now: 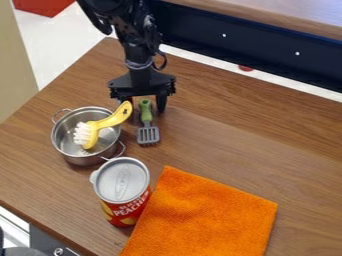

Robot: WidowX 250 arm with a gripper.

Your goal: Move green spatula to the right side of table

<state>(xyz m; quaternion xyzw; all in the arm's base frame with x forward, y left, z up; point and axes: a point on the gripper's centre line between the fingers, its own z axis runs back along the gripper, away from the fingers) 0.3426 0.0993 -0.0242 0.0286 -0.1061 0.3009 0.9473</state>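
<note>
My gripper [144, 102] hangs at the upper left of the table, its fingers spread apart. Between and just below them lies the green spatula [146, 111], its green handle under the gripper and its grey slotted head pointing toward the camera. The handle's top end is close to the gripper, and I cannot tell how high above it the fingertips are. The finger on the left in the picture is partly hidden behind the yellow brush handle.
Left of the spatula stands a metal pot [67, 137] holding a yellow brush [110, 121] whose handle sticks out toward the gripper. A peach can [123, 190] stands below the pot, beside an orange cloth [204, 215]. A dark rail runs behind the table [267, 125].
</note>
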